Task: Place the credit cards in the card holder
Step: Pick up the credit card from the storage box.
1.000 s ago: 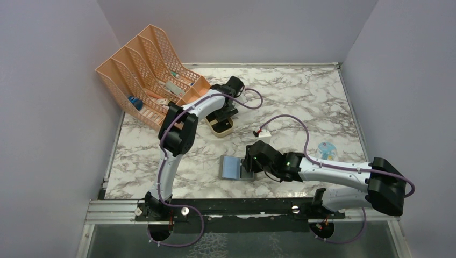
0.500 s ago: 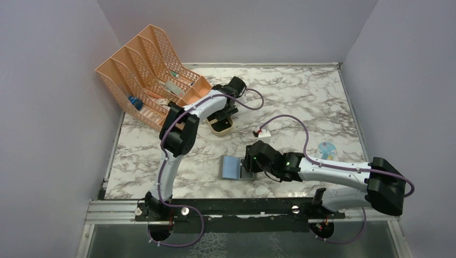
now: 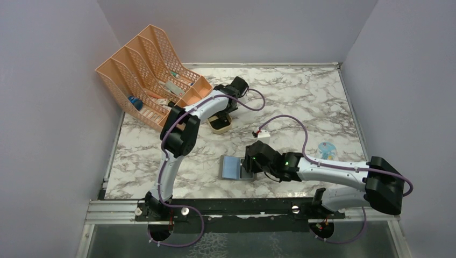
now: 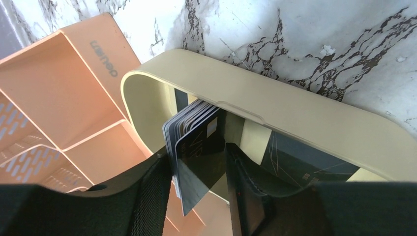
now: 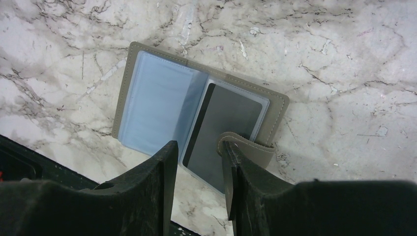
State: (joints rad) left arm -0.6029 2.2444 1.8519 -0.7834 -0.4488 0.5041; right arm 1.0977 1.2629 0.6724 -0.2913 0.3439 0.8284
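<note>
**Table** [image 3: 301, 97]: smooth white marble-pattern top with grey veining.

**Card holder** [image 5: 147, 103]: flat grey stitched folding wallet. It lies open on the table near the front edge, showing glossy blue-grey pockets. One dark card [image 5: 231, 118] sits in the half under the gripper, and a grey strap [image 5: 251, 147] curls up at that edge.

**Right gripper** [image 5: 196, 147]: matte black fingers, jaws partway apart with nothing clamped. They straddle the dark card's near end, one fingertip just beside the strap.

**Tray** [image 4: 295, 118]: tan oval plastic with smooth walls, set farther back, just beside the rack.

**Credit cards** [image 4: 194, 130]: thin fanned stack standing on edge inside the tray, the front card glossy black. Another dark, line-patterned card [image 4: 305, 162] lies flat on the tray floor.

**Left gripper** [image 4: 198, 155]: jaws narrow, one finger on each side of the stack. Whether they clamp it cannot be told.

**File rack** [image 3: 145, 64]: peach plastic mesh at the far left.
</note>
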